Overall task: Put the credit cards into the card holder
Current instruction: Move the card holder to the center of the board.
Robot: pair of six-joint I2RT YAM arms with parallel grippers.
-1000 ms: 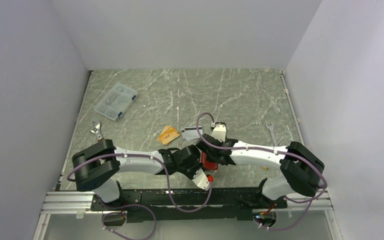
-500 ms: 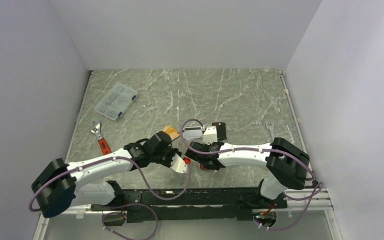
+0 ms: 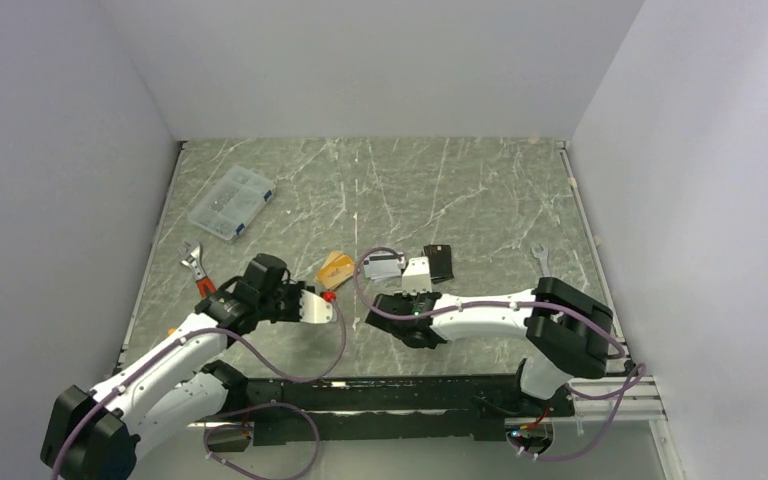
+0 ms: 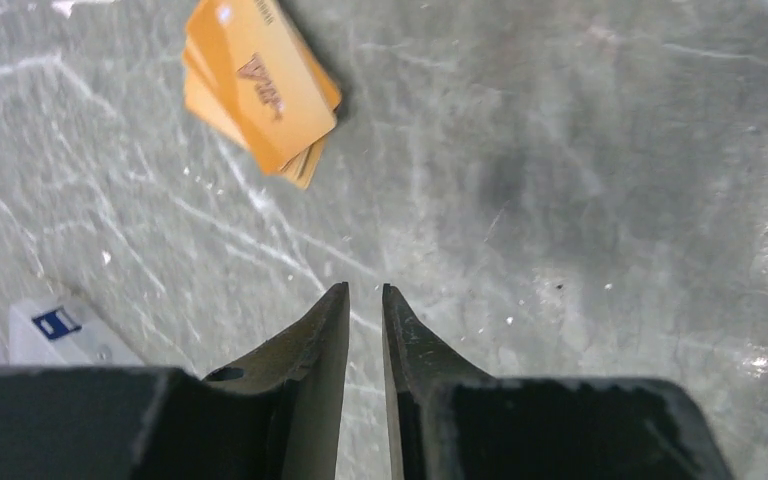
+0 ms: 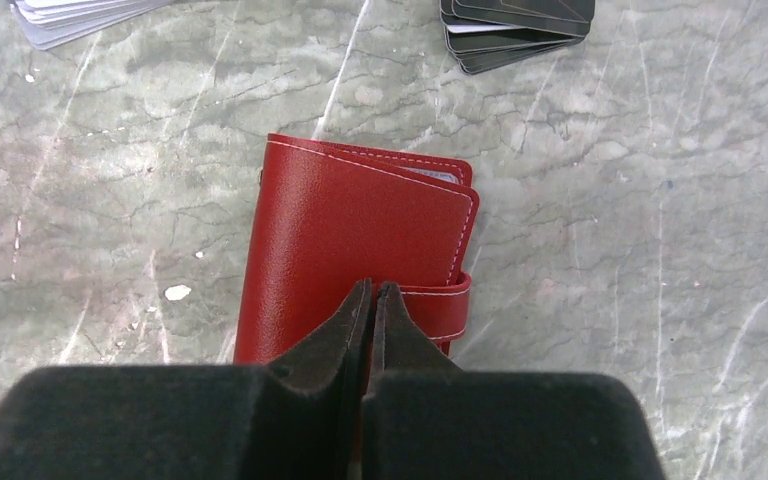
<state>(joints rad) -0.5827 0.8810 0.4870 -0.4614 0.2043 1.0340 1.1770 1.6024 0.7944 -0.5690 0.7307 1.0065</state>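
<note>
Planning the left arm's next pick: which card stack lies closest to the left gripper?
The gold-orange stack, just beyond the left gripper; the silver-white stack and dark stack lie farther right.

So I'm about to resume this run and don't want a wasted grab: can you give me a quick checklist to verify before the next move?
1. Card holder lying flat within reach of the right gripper: ok.
2. Card holder open to take cards: not ok, cover folded shut, tab wrapped round its edge.
3. Right jaws ready to grasp: not ok, they are shut with nothing between them.
4. Left gripper free of load: ok, narrow gap, nothing in it.
5. Orange credit cards reachable: ok, a loose stack on the table ahead of the left jaws.
6. Silver credit cards separated for picking: cannot tell, only the stack's edge shows.
</note>
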